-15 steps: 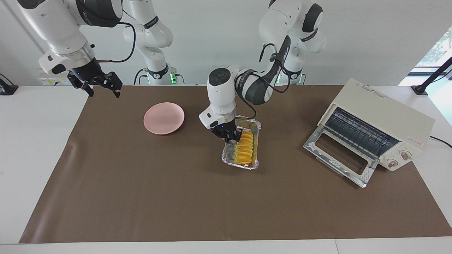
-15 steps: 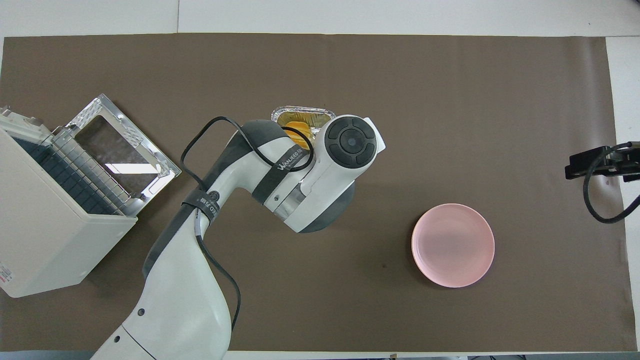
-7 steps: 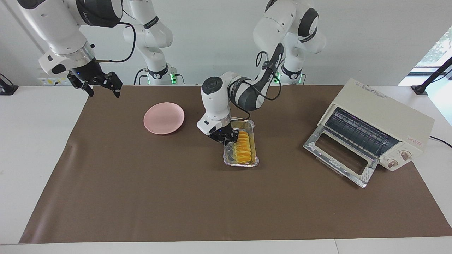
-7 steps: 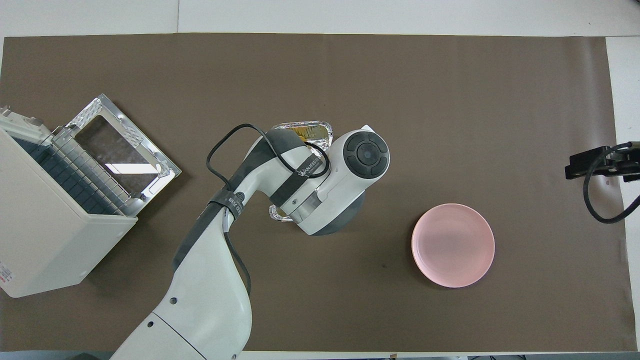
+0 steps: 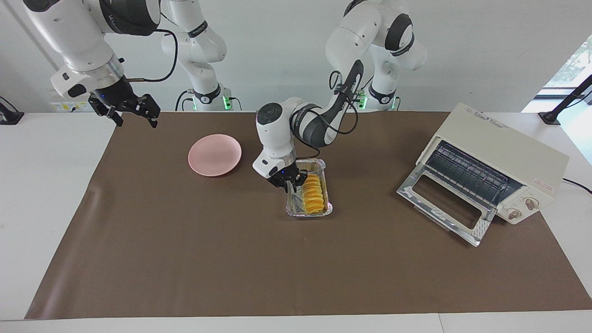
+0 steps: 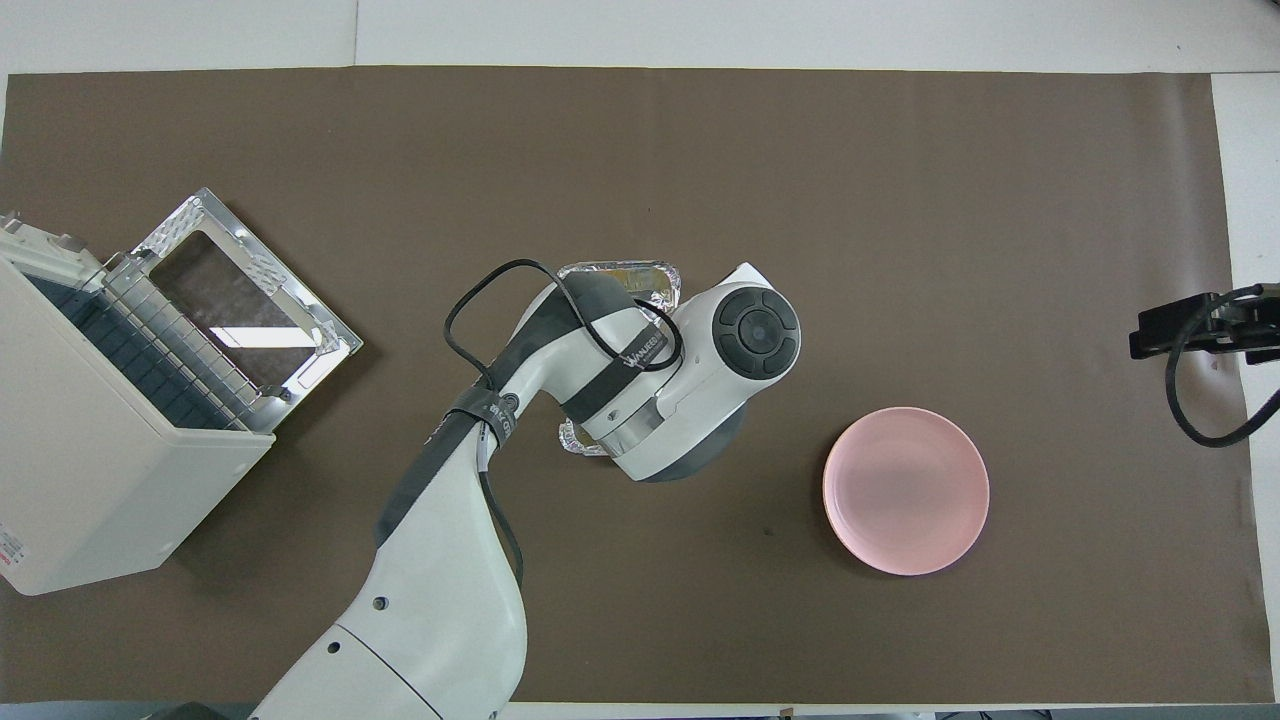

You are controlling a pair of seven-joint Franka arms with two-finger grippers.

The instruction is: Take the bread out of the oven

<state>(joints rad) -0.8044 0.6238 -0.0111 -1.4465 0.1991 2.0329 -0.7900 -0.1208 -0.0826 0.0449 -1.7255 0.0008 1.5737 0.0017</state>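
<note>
On the mat | left gripper (image 5: 290, 183) releases foil tray (image 5: 326, 209) rim | bread (image 5: 313, 194) looks soft; foil flexes: you support gently | right gripper (image 5: 134, 111) waits, spread.

Glossy white arm shells with dark grey joint bands. Black cables looped beside the left arm (image 5: 319, 122). Black grippers. Green lights at both bases.

A grey strap (image 6: 630, 345) around the left arm's white forearm carried pale lettering — too small to read surely. The cream-white boxy oven (image 5: 502, 159) bore small red marks, likewise unreadable.
</note>
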